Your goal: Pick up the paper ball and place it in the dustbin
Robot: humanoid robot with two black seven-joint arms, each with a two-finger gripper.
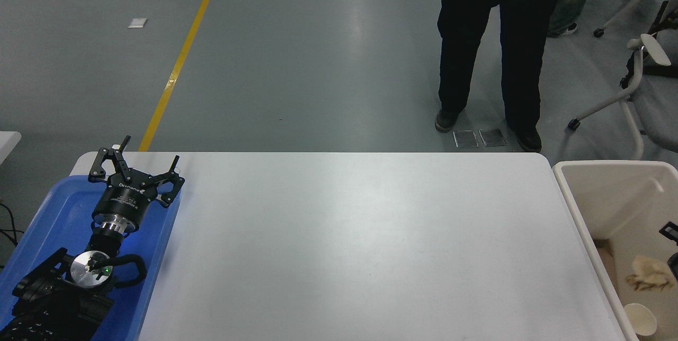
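the paper ball (649, 273) is dropping into the dustbin (582, 224), just off the tabletop's (360, 245) right edge, beside a paper cup (641, 321). the right tool (671, 245) is barely peeking in, grip impossible to tell. it should be lifting straight clear of the rim. the left tool (139, 169) is sitting released over the blue tray (47, 224).

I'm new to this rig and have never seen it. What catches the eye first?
The big white table fills the middle. At its left, the left gripper, open, rests over a blue tray. At the right, the paper ball is dropping into the dustbin by a paper cup; a person's dark legs stand beyond.
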